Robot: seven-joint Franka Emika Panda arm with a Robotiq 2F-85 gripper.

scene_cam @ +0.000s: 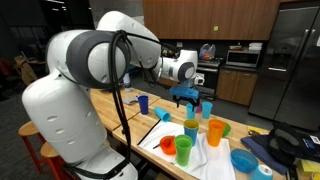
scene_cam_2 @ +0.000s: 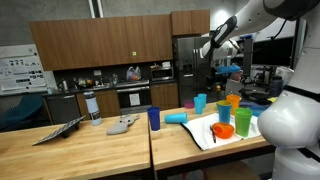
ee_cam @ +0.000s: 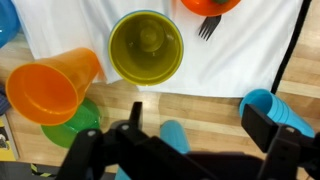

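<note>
We saw the teal cup (ee_cam: 173,133) on the wooden table (ee_cam: 218,104), between the released, wide-spread fingers of the pincer (ee_cam: 200,122) — mostly hidden, its inside unseen. Just beyond, on the white cloth (ee_cam: 60,30), the green cup (ee_cam: 146,47) stood empty, an orange cup (ee_cam: 50,88) left of it. An orange bowl (ee_cam: 210,4) was cut off, a fork (ee_cam: 208,26) beside it.

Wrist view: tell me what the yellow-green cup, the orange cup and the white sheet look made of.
Yellow-green cup: probably plastic, smooth with a soft sheen; even colour, moulded ring in its base.
Orange cup: likely the same plastic; thin rim, even colour, faint gloss.
White sheet: matte, cloth or paper; no shine, weave too small to tell.
</note>
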